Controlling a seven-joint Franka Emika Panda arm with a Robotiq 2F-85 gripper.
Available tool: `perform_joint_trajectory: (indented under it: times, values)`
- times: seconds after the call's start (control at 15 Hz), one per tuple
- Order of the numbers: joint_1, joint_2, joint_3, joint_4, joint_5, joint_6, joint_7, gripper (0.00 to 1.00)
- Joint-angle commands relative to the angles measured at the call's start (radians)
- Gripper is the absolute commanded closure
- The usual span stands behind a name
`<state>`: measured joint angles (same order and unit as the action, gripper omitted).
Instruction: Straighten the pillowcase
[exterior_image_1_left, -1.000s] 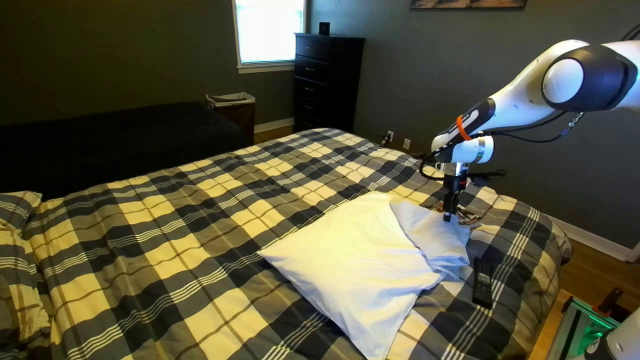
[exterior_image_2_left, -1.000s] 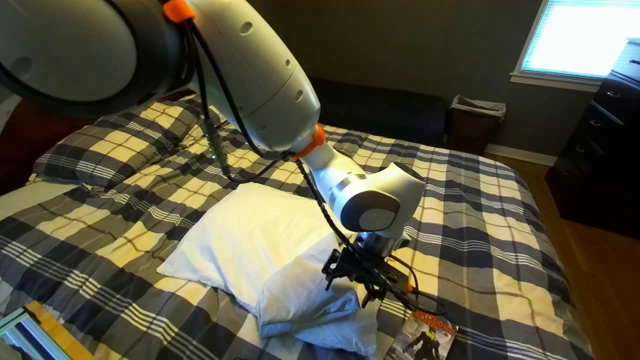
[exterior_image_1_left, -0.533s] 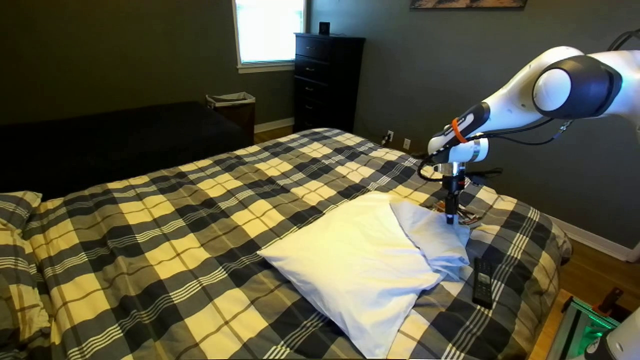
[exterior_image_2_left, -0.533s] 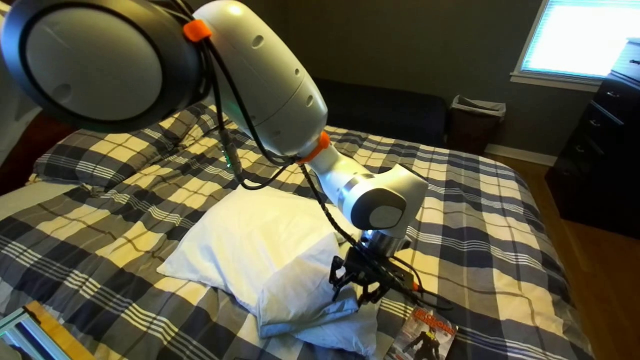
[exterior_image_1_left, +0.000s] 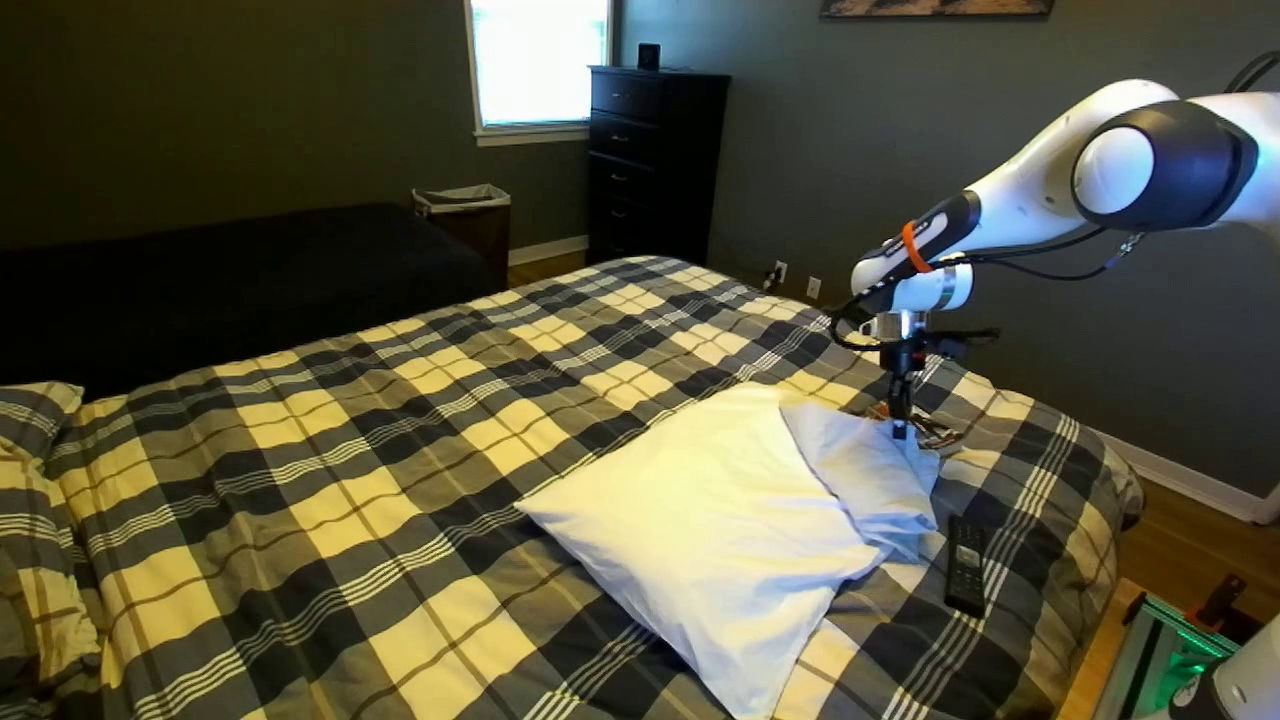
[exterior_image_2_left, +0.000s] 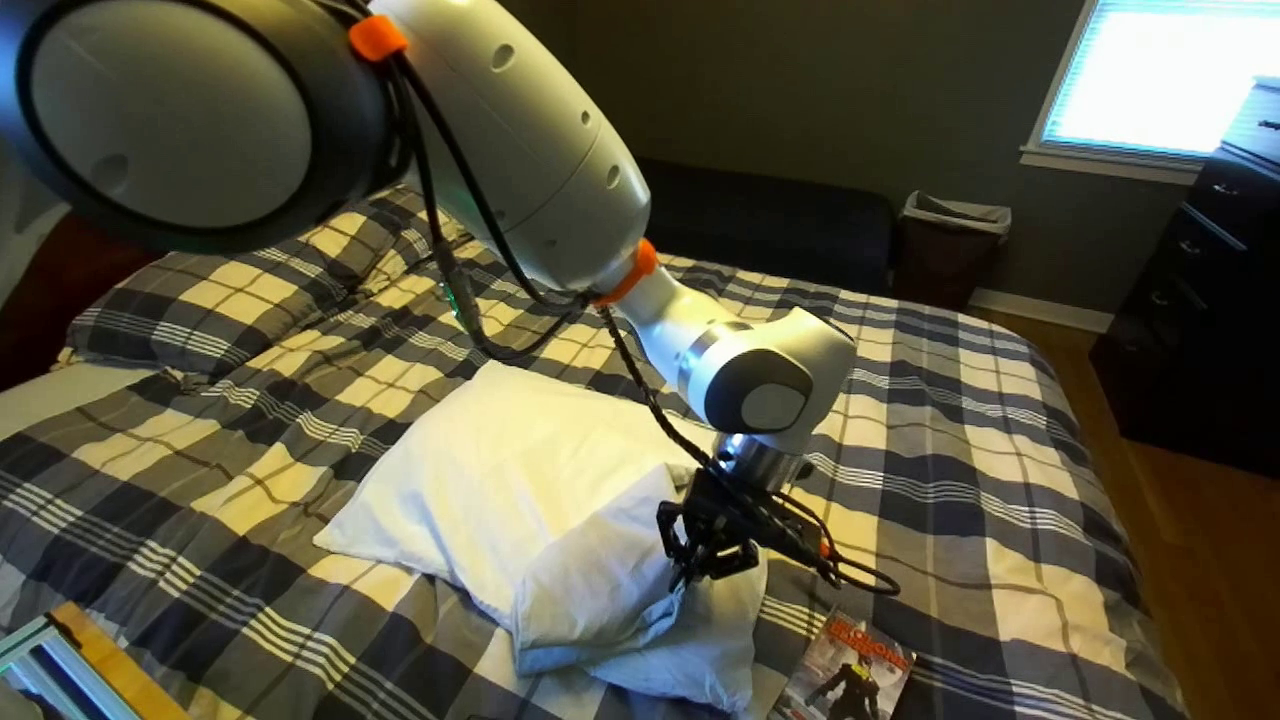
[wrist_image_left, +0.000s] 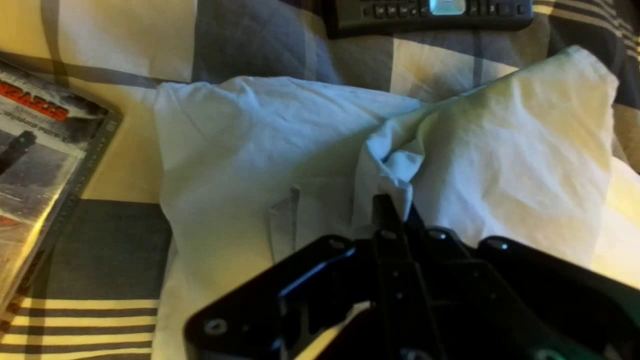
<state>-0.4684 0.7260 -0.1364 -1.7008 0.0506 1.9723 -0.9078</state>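
Note:
The pillowcase (exterior_image_1_left: 865, 465), pale bluish-white and rumpled, lies folded at one end of the white pillow (exterior_image_1_left: 690, 500). Both also show in the other exterior picture, where the pillowcase (exterior_image_2_left: 590, 590) spreads in front of my gripper (exterior_image_2_left: 684, 575). From the wrist, a crumpled fold of the pillowcase (wrist_image_left: 225, 145) rises between my fingertips. There my gripper (wrist_image_left: 398, 207) is shut on that fold, its fingers pressed nearly together. Cloth spreads flat to the left of the pinch and drapes up toward a corner at the right. The fingers hide the cloth directly below them.
A black remote (exterior_image_1_left: 966, 567) lies on the plaid bedcover (exterior_image_1_left: 400, 520) near the pillowcase. Beside the pillowcase is a flat case with a printed cover (exterior_image_2_left: 850, 675), also visible in the wrist view. A dark dresser (exterior_image_1_left: 655, 165) stands beyond the bed.
The gripper went down slightly, its fingers came together on a fold of the pillowcase, and it has since risen a little. The pinched fold is now gathered up; the pillow looks unmoved.

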Motion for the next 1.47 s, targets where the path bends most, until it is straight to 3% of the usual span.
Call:
perform_joint_trajectory:
  times: [0.0, 0.4, 1.0, 1.4]
  values:
    - [0.006, -0.048, 0.029, -0.012, 0.017, -0.099, -0.006, 0.99]
    - [0.052, -0.126, 0.065, -0.017, 0.072, -0.18, 0.027, 0.99]
    - [0.135, -0.146, 0.127, 0.023, 0.167, -0.336, 0.049, 0.99]
    - [0.179, -0.132, 0.15, 0.035, 0.232, -0.337, 0.085, 0.99]
